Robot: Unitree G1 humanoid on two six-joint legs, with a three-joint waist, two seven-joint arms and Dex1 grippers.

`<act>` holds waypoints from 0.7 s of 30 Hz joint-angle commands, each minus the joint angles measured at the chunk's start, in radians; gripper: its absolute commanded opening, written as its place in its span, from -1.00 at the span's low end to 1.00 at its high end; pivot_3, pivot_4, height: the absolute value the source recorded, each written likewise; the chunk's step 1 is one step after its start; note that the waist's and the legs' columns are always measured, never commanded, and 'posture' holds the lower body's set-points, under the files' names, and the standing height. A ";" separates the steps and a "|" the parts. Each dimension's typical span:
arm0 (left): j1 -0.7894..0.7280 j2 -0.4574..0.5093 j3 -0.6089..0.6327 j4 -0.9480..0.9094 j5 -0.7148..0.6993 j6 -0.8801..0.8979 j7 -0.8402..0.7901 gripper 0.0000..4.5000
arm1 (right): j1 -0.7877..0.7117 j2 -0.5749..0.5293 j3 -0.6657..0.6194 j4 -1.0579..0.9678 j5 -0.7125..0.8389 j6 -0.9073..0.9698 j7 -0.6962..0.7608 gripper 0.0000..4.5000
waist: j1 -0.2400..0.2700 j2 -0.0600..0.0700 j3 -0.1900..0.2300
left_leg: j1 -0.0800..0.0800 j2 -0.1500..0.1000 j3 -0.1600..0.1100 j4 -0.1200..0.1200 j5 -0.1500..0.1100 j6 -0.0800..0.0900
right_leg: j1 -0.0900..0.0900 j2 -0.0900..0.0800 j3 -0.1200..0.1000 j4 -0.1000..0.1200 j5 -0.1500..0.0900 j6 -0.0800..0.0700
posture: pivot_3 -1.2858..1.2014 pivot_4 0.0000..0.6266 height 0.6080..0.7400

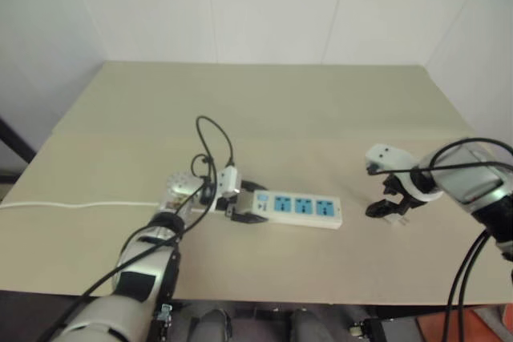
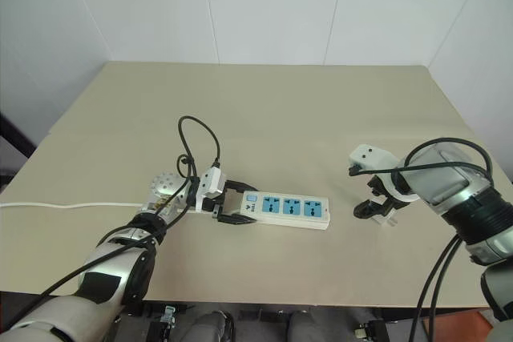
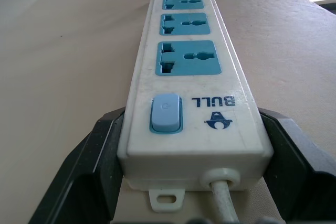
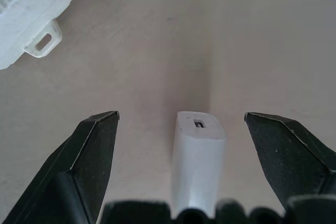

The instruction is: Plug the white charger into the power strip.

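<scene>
Right end effector (image 4: pixel 181 124) hangs over the white charger (image 4: pixel 198 158) with its two black fingers spread wide, one on either side of the little cube and neither touching it. The charger lies on the bench (image 1: pixel 280 110) just off the far end of the power strip (image 1: pixel 296 207), towards the robot's right. Left end effector (image 3: pixel 189 182) is clamped on the switch end of the strip, a finger pressed against each long side, the cord leaving between them.

To do the pickup well, I would judge that the fingers should settle lower until they bracket the charger's flat sides, centred, and only then close. A grip taken near the port end would leave the prong end free for the socket. The prongs cannot be made out, so their heading should be checked before carrying it over. The left hold should stay firm so the strip does not slide under insertion pressure.

Around them the bench carries little else: the strip's thin white cord (image 1: pixel 80 205) trails off to the robot's left, clear of the work. All three blue sockets (image 3: pixel 187 56) are vacant, and nothing lies between charger and strip.
</scene>
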 commanded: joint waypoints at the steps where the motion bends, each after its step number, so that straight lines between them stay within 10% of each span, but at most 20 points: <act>1: 0.026 0.006 -0.009 -0.023 -0.019 0.007 -0.014 0.45 | -0.043 0.009 0.013 0.056 -0.051 -0.034 0.023 1.00 | -0.001 0.000 0.000 | 0.000 0.000 0.000 0.000 0.000 0.000 | 0.000 0.000 0.000 0.000 0.000 0.000 | 0.03 -0.52 1.00; 12: 0.051 0.024 -0.023 -0.049 -0.030 0.015 -0.008 0.45 | -0.073 0.045 0.036 0.168 -0.113 -0.041 0.089 1.00 | -0.007 0.001 -0.001 | 0.000 0.000 0.000 0.000 0.000 0.000 | 0.000 0.000 0.000 0.000 0.000 0.000 | 0.03 -0.52 1.00; 21: 0.047 0.026 -0.035 -0.052 -0.032 0.020 -0.014 0.45 | -0.060 0.059 0.042 0.172 -0.130 -0.048 0.120 -0.18 | -0.018 0.002 -0.001 | 0.000 0.000 0.000 0.000 0.000 0.000 | 0.000 0.000 0.000 0.001 0.000 0.000 | 0.03 -0.52 1.00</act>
